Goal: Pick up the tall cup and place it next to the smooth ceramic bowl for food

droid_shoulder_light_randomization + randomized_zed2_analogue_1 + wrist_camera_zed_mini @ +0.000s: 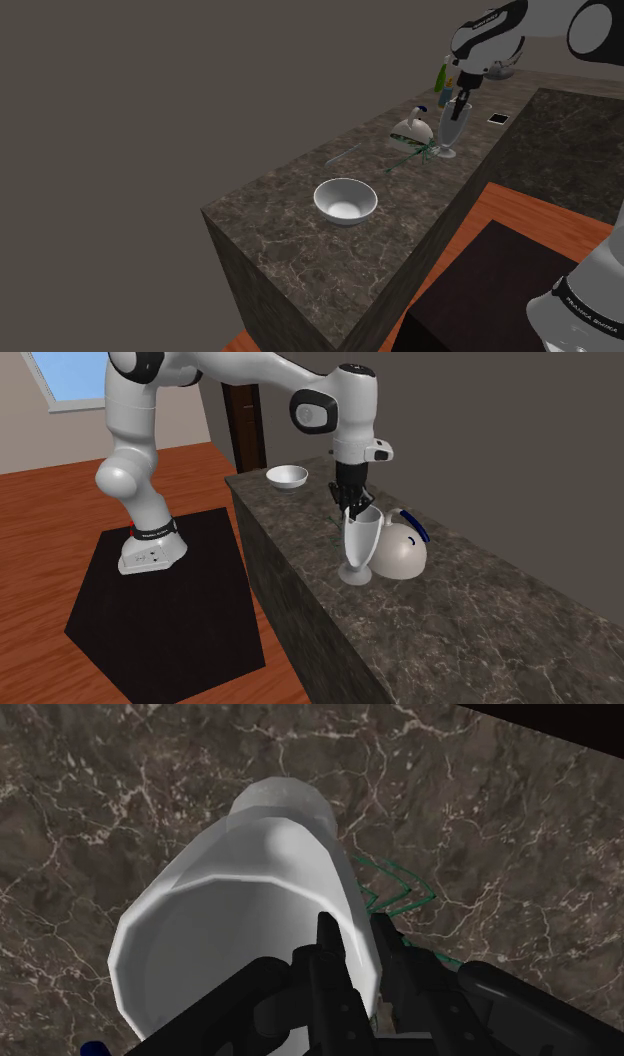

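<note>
Wrist view has the fingers [326, 954] narrow, pinching the rim wall of the tall cup [250, 904], one inside and one outside. The cup stands upright on the surface [280, 225], straight below the gripper [352, 502] and just beside a white teapot [402, 555]. The bowl [345, 200] sits well apart, nearer and toward the shoulder view's left, so I'd expect a lift, then a carry that way.

Home kitchen, simulator-rendered.
A long tabletop [280, 225] with a dark stone pattern carries tableware: a white bowl [345, 200], a tall pale cup [360, 542] and a rounded white kettle [402, 555] with a blue handle. Around it are a reddish wooden floor [50, 502], plain grey walls [150, 100], a dark wooden door [246, 427] and a window [65, 377] showing blue sky.
</note>
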Available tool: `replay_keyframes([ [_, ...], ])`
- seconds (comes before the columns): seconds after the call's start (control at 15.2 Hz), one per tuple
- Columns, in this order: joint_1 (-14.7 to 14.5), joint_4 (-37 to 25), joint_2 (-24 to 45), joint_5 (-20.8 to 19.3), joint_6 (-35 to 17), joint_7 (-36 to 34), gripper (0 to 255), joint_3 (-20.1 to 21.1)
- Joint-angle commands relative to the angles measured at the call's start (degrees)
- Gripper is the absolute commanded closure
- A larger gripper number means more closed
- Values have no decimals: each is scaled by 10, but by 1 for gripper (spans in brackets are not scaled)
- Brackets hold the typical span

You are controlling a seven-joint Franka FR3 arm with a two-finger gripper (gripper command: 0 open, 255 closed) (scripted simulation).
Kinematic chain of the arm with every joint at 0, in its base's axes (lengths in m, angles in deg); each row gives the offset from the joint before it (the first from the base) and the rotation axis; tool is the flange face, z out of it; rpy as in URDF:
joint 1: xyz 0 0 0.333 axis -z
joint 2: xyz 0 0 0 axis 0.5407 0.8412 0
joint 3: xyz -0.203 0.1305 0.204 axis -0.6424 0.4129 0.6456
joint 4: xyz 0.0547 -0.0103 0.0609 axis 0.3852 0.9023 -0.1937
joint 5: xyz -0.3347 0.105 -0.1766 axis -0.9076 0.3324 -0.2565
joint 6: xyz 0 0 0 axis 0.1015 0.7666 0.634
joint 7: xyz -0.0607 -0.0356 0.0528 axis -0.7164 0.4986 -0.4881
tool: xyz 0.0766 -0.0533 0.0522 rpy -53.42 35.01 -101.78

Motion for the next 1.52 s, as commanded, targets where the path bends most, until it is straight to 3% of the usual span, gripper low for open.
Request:
replay_keyframes([
  [0.0, -1, -8, -6, -4, 13, -3, 255, -2],
  [1.45, 10, -160, -20, -19, 176, -22, 255, -10],
])
